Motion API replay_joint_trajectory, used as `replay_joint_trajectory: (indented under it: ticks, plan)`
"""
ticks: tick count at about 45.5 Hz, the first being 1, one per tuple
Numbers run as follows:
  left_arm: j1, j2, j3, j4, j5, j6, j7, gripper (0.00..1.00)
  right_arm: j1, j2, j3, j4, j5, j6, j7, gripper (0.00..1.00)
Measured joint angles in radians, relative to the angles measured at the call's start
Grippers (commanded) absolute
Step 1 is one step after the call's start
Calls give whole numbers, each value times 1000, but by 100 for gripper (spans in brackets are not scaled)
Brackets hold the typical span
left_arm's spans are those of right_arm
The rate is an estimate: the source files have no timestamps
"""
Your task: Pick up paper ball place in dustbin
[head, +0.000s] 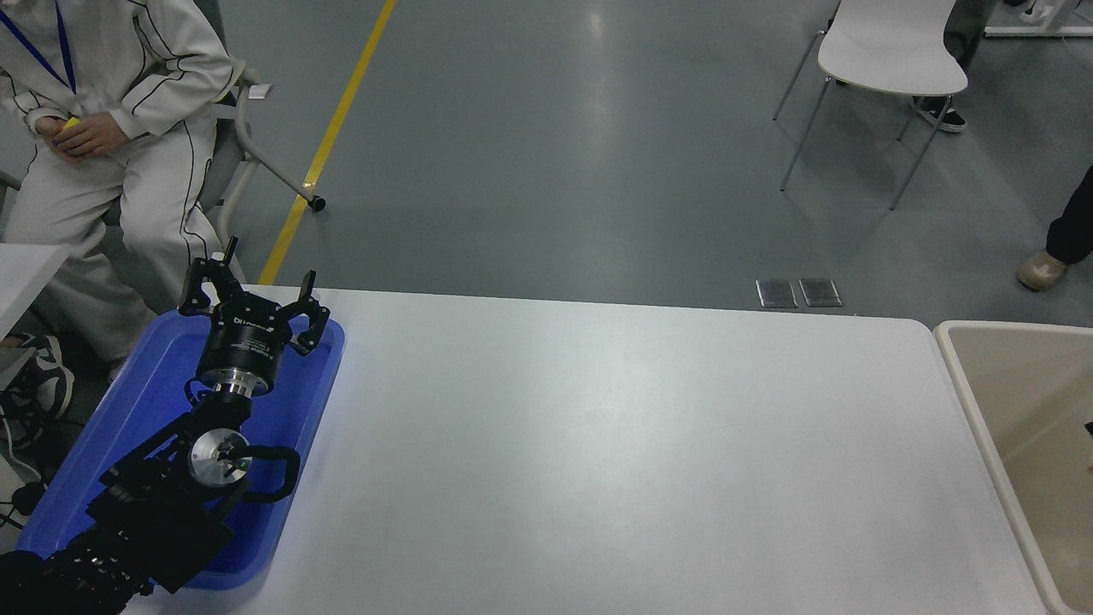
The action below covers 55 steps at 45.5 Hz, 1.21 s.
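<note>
The dustbin is a cream-beige bin standing against the table's right end, cut off by the picture's right edge. A thin black sliver of my right arm shows at that edge, over the inside of the dustbin; its gripper is outside the picture. The paper ball is out of view. My left gripper is parked at the lower left, open and empty, over the blue tray.
The white table lies between the tray and the dustbin. A person in white clothes sits at the far left behind the tray. A white chair stands on the floor at the far right.
</note>
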Motion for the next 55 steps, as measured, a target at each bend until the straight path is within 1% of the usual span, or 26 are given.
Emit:
replay_joint_trajectory:
  ticks: [12, 13, 16, 19, 21, 22, 23, 24, 30, 33, 55]
  plan:
    - [0, 0, 0, 0, 0, 0, 0, 100, -3, 19, 6, -14, 9, -51, 0, 0]
    - [0, 0, 0, 0, 0, 0, 0, 100, -3, 19, 6, -14, 9, -53, 0, 4]
    - [0, 0, 0, 0, 0, 0, 0, 100, -4, 20, 2, -16, 9, -58, 0, 26]
    - [0, 0, 0, 0, 0, 0, 0, 100, -4, 20, 0, -17, 10, -62, 0, 51]
    - [0, 0, 0, 0, 0, 0, 0, 100, -5, 19, -2, -18, 10, -65, 0, 71]
    - [0, 0, 0, 0, 0, 0, 0, 100, -5, 19, -3, -18, 10, -67, 0, 79]
    - [0, 0, 0, 0, 0, 0, 0, 100, -5, 19, -4, -18, 10, -69, 0, 85]
    - [0, 0, 0, 0, 0, 0, 0, 100, -5, 19, -4, -19, 10, -72, 0, 88]
    - [0, 0, 0, 0, 0, 0, 0, 100, -5, 17, -7, -20, 10, -102, 0, 91]
    - [0, 0, 0, 0, 0, 0, 0, 100, -5, 17, -7, -20, 9, -116, 0, 98]
    - [0, 0, 0, 0, 0, 0, 0, 100, 6, 20, -8, -10, 12, -147, 0, 99]
